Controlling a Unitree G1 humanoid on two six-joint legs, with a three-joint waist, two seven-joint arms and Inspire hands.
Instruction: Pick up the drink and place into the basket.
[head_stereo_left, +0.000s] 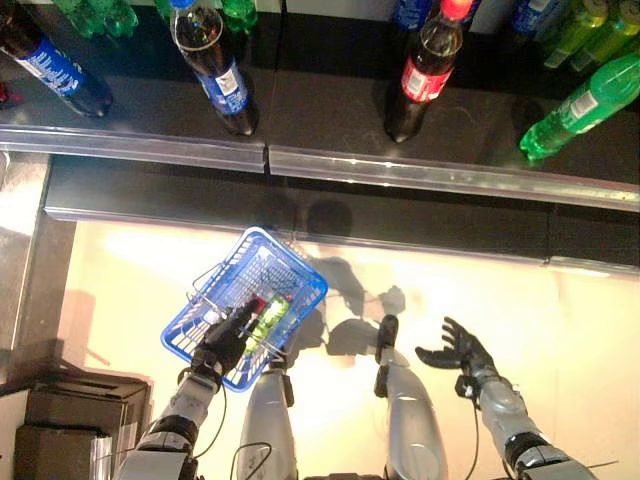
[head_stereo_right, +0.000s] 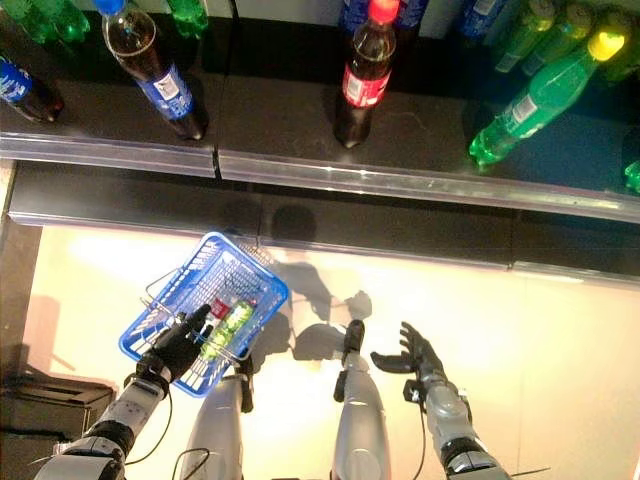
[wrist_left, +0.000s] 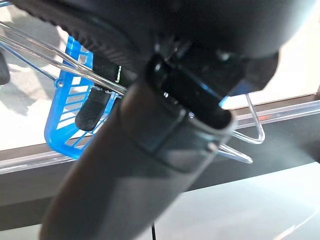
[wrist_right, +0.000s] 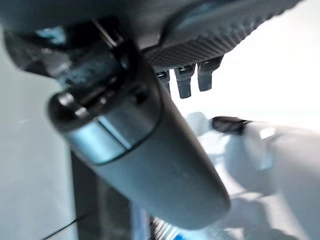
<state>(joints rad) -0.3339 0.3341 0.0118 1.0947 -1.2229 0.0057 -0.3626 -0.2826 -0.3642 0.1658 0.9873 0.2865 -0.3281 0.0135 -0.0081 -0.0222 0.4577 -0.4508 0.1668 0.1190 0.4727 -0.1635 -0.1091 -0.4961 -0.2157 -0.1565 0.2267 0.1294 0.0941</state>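
Note:
A blue wire-handled basket (head_stereo_left: 292, 260) hangs over the pale floor at lower left. My left hand (head_stereo_left: 226, 340) is curled round its metal handle (wrist_left: 243, 131), and the blue side (wrist_left: 64, 122) shows past the fingers in the left wrist view. Inside the basket lies a green drink bottle (head_stereo_left: 271, 317), with a dark red-labelled bottle (head_stereo_left: 254, 306) beside it. My right hand (head_stereo_left: 461, 349) hovers at lower right, well clear of the basket, open with spread fingers (wrist_right: 184, 83) and nothing in it.
Ahead runs a dark shelf with a clear front lip (head_stereo_left: 400, 172). On it stand a blue-labelled cola bottle (head_stereo_left: 216, 66), a red-labelled cola bottle (head_stereo_left: 426, 70) and a leaning green bottle (head_stereo_left: 582, 104), with more behind. A dark box (head_stereo_left: 70, 412) sits at lower left.

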